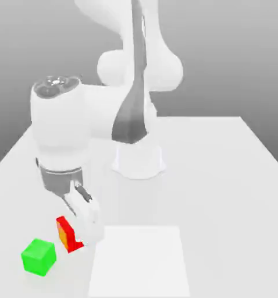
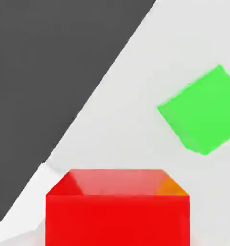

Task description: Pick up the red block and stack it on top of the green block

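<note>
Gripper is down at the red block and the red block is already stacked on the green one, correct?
Not stacked. In the exterior view the red block sits at the gripper, beside the green block and apart from it; the green block rests alone on the table.

The red block (image 2: 117, 211) looks big and very close to the camera. The green block (image 2: 203, 110) sits farther off on the white table (image 2: 126, 120), apart from the red one. Past the table edge, everything is dark grey.
</note>
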Tool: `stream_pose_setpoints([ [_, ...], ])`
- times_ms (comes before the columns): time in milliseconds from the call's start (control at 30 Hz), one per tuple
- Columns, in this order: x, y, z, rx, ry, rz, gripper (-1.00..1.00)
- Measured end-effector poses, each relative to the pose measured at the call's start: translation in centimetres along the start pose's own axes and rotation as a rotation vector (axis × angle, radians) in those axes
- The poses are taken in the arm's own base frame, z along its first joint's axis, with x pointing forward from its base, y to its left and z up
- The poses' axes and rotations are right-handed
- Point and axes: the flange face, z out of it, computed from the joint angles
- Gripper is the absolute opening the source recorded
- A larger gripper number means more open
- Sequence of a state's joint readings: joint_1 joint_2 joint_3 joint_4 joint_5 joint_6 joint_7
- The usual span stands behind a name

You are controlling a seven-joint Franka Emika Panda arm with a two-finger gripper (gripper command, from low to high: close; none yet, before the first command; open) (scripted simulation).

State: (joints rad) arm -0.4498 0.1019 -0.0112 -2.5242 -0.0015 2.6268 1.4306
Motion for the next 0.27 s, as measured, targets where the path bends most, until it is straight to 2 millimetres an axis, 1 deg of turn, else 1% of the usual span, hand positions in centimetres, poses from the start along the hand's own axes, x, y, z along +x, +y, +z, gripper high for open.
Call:
stream_pose_setpoints([
  [33, 0.7, -0.1, 0.7, 0.0, -0.001, 0.009, -1.0],
  [133, 1.2, -0.1, 4.2, 0.0, -0.002, 0.014, -1.0],
  [167, 1.3, 0.0, 5.2, 0.001, -0.002, 0.014, 1.0],
  [267, 1.3, 0.0, 5.2, 0.001, -0.002, 0.014, 1.0],
])
